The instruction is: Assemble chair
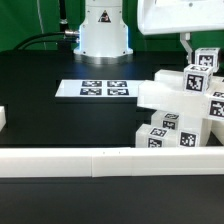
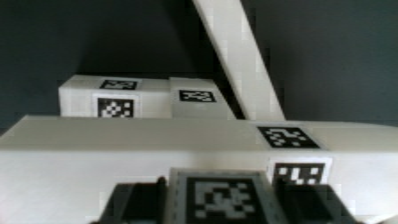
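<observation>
The chair's glossy white tagged pieces (image 1: 175, 118) are clustered at the exterior view's right, with a flat slab (image 1: 158, 93) leaning out toward the left. My gripper (image 1: 192, 52) comes down from the top right and is shut on a short square post (image 1: 203, 66) at the top of the cluster. In the wrist view the tagged post (image 2: 222, 197) sits between my dark fingers (image 2: 143, 203). Just beyond it lies a broad white slab (image 2: 143, 142) with tags, and two tagged blocks (image 2: 143, 100) stand farther off. How the post meets the pieces below is hidden.
A long low white rail (image 1: 90, 160) runs across the front of the black table and shows as a slanted bar (image 2: 240, 60) in the wrist view. The marker board (image 1: 105, 89) lies mid-table before the arm's base (image 1: 104, 30). A white piece (image 1: 3, 120) shows at the left edge.
</observation>
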Robot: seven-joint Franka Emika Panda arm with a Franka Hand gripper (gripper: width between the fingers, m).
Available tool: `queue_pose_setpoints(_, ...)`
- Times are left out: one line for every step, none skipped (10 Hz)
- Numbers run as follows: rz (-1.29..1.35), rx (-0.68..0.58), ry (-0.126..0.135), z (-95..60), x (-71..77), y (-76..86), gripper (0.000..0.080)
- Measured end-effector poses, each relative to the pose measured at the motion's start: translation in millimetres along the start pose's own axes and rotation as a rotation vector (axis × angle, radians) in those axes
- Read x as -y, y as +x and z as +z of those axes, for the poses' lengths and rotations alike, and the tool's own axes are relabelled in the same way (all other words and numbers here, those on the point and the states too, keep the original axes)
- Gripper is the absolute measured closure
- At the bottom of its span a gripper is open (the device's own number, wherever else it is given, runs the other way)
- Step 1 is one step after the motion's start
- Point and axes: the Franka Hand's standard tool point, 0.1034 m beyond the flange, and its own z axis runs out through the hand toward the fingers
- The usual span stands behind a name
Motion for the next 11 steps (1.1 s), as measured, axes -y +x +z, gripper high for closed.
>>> queue_pose_setpoints(0.001,-0.005,0.001,0.2,0.3,0.8,0.0515)
queue_pose_setpoints(-0.001,-0.009,0.001,0.4,0.7,1.3,0.0515)
queue_pose_setpoints(-0.002,-0.011,0.002,0.3,1.0,1.5,0.0515)
queue_pose_setpoints(-0.002,-0.011,0.002,0.3,0.9,1.6,0.0515)
queue_pose_setpoints(-0.002,-0.011,0.002,0.3,0.9,1.6,0.0515)
queue_pose_setpoints(-0.001,-0.011,0.002,0.5,0.8,1.5,0.0515)
queue_pose_setpoints(-0.001,-0.011,0.002,0.5,0.7,1.6,0.0325)
queue_pose_setpoints(-0.017,-0.011,0.001,-0.8,0.5,2.2,0.0193)
queue_pose_setpoints(-0.03,-0.016,0.006,-5.2,1.5,4.0,0.0193)
queue_pose_setpoints(-0.033,-0.019,0.011,-9.7,3.6,4.9,0.0158)
queue_pose_setpoints(-0.042,-0.025,0.014,-13.8,5.4,6.2,0.0152)
